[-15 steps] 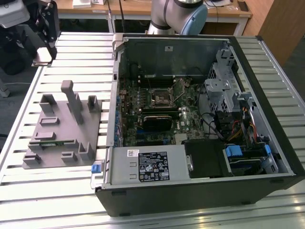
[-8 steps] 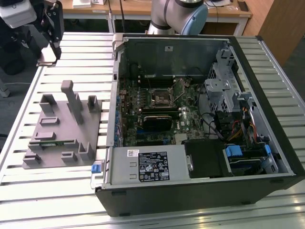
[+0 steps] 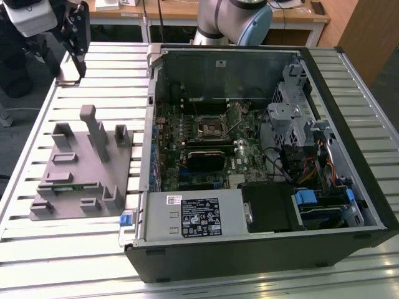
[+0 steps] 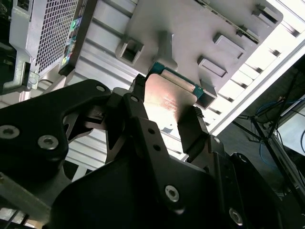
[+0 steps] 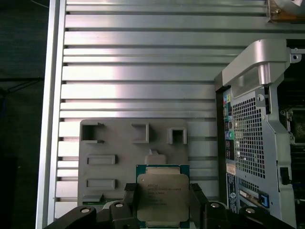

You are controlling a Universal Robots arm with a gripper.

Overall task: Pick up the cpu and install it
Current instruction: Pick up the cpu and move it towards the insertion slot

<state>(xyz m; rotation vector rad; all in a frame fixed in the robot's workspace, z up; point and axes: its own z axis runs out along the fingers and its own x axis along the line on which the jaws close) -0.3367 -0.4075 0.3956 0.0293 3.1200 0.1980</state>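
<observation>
In the exterior view the arm's pale joint (image 3: 232,20) stands at the far edge of the worktop (image 3: 93,261), behind the open computer case (image 3: 249,156). The wrist reaches to the exterior view's far left, with the gripper (image 3: 72,70) pointing down above the slatted surface, beyond the grey plastic fixture (image 3: 81,168) and well apart from the case. That view also shows the motherboard with its bare processor socket (image 3: 209,128) inside the case. Both wrist views show the grasp. The jaws are clamped on the cpu (image 5: 162,195), one black jaw on each of two opposite edges. Its silver lid faces the first wrist view's camera squarely, with the green board edge showing round it. The chip is held clear of the worktop, with the fixture (image 5: 124,162) and the case's perforated rear panel (image 5: 248,124) lying below. The second wrist view sees the cpu (image 4: 167,100) obliquely from behind the gripper (image 4: 164,117), with the fixture (image 4: 190,28) past it.
</observation>
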